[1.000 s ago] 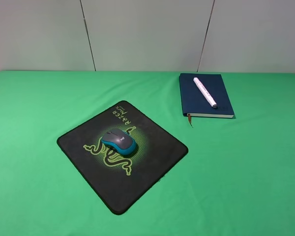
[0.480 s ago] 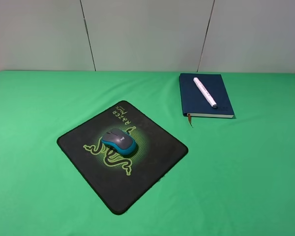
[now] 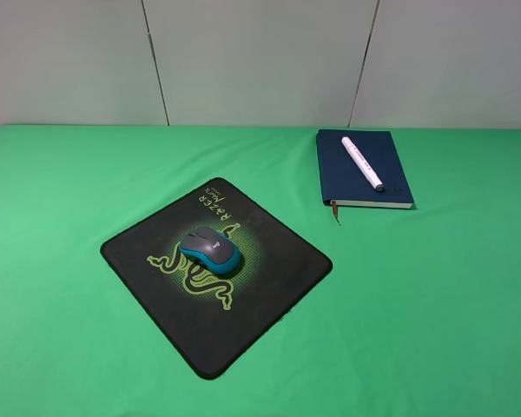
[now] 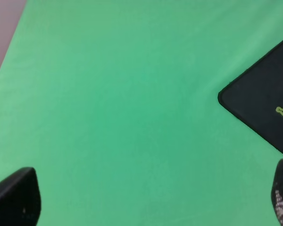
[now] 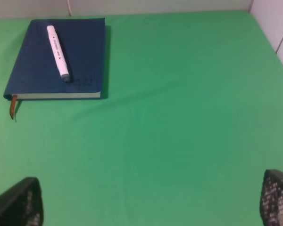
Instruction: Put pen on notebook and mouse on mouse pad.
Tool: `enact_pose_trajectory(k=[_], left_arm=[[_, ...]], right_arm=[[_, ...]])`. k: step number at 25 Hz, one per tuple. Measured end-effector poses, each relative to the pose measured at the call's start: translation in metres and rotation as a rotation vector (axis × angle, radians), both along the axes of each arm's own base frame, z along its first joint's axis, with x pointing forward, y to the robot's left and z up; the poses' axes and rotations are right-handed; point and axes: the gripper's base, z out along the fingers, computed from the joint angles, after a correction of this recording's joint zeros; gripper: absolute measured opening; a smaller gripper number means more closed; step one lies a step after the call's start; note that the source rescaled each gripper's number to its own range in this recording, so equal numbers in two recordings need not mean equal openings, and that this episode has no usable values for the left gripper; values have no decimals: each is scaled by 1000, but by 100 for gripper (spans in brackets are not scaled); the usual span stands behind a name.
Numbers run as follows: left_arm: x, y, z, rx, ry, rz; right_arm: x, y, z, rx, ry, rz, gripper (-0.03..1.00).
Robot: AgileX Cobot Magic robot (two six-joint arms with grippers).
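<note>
Green cloth lies under both hands (image 4: pixel 146 197) (image 5: pixel 151 200), spread wide and empty (fingertips (image 4: pixel 16 195) at frame corners).

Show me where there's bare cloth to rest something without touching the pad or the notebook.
Bare green cloth spreads right of the mouse pad and in front of the notebook. Another open stretch lies left of the pad, toward the back wall. Tightest is the strip between pad and notebook, where the ribbon bookmark trails.
</note>
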Motion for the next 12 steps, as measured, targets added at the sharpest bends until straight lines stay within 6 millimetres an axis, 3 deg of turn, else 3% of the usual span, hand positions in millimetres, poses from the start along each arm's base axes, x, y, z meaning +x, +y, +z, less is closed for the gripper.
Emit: enact_pose_trajectory(k=[12], left_arm=[[0, 0, 0, 0, 0, 0]], right_arm=[[0, 0, 0, 0, 0, 0, 100]])
